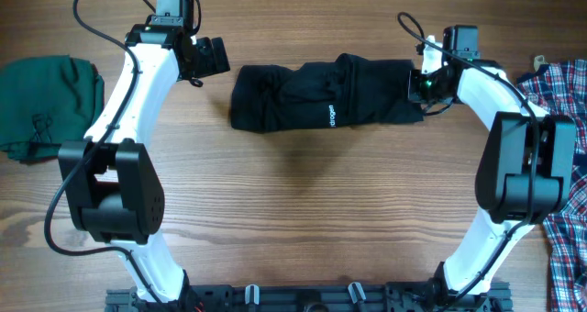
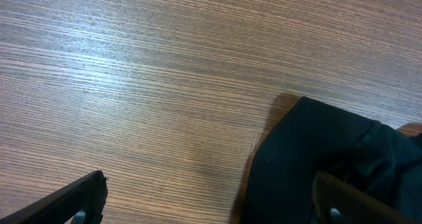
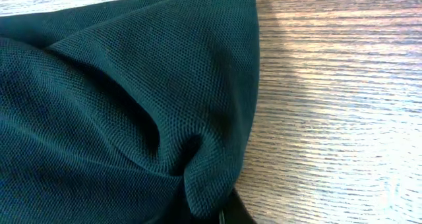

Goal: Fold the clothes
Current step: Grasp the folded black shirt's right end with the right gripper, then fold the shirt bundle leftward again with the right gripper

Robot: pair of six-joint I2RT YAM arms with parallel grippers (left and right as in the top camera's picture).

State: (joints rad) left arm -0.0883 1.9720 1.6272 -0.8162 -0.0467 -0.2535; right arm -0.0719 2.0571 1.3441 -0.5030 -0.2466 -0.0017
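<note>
Black shirt [image 1: 321, 96] is laid on the tabletop [image 1: 293, 220] as a rumpled band across the upper centre of the overhead frame. Its long axis runs left-right, and small white print is seen near mid-band. Left jaws are found at upper left of that frame, just off the band's left end; contact with the cloth cannot be confirmed from above. In the left wrist view they are seen spread apart. One finger [image 2: 76, 201] is at lower left over bare wood, the other [image 2: 349, 201] is at lower right over the shirt's corner, so the cloth lies toward the lower right of that frame. Right jaws are placed at the band's right end, upper right of the overhead frame. The right wrist view is filled with knit fabric [image 3: 119, 105] on its left and bare wood on its right. Only a dark sliver is shown at the bottom edge, but they are closed on the cloth. Only the right end of the band is partly covered by an arm. A leftward fold of the right end over the band is judged to be the next need; for that, the right jaws would have to be shifted leftward over the cloth, along the long axis.
</note>
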